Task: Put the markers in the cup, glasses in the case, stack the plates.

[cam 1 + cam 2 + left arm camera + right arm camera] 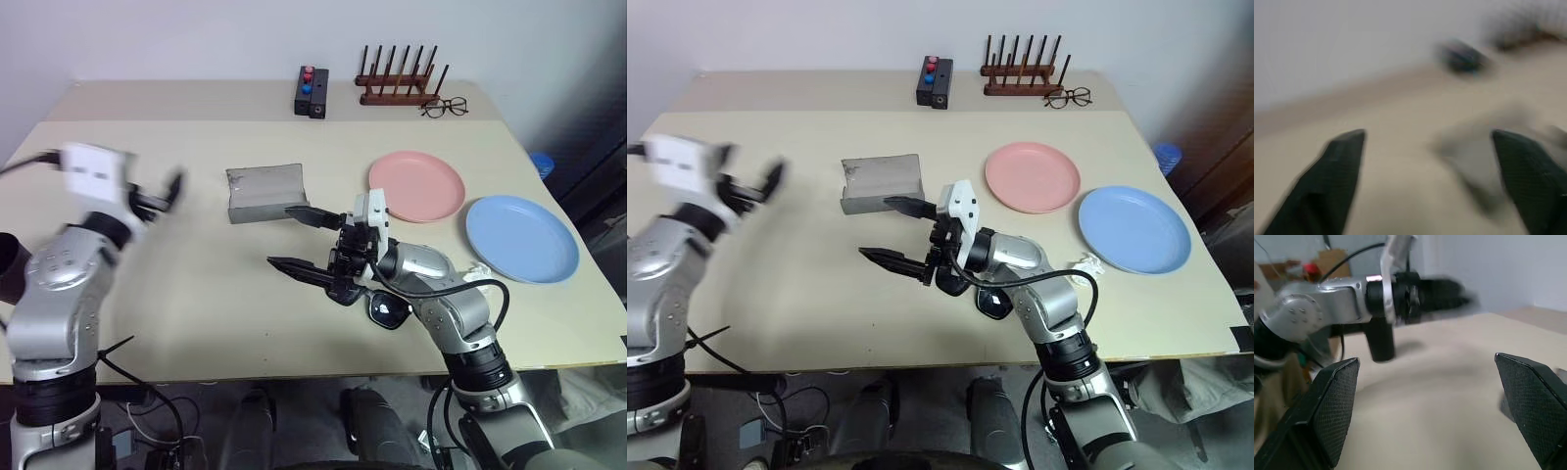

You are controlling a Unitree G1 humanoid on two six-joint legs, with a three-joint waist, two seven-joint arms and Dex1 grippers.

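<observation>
The grey case [265, 192] is the landmark here; it lies open on the tan desk [196, 294], near the middle.

Far to the left of the case, the left end effector [162, 195] hangs above the desk. Its two black fingers stand wide apart and hold nothing (it looks smeared in the pictures). In the right wrist view a black cup [1380, 340] stands on the desk under that left arm.

Just in front of the case, and a little to its right, is the right end effector [299, 240]. It points left. Its fingers [310, 214] are spread wide and nothing is between them. One finger tip is close to the front edge of the case.

Under the right arm, in front of the case and to its right, the black sunglasses [389, 311] lie on the desk, partly hidden.

To the right of the case sits the pink plate [416, 185]. Farther right, beside it and apart from it, sits the blue plate [521, 238].

Behind the case, at the back of the desk, are a small black box [312, 91] with red and blue buttons, a wooden rack [398, 80] and thin clear spectacles [446, 106].
</observation>
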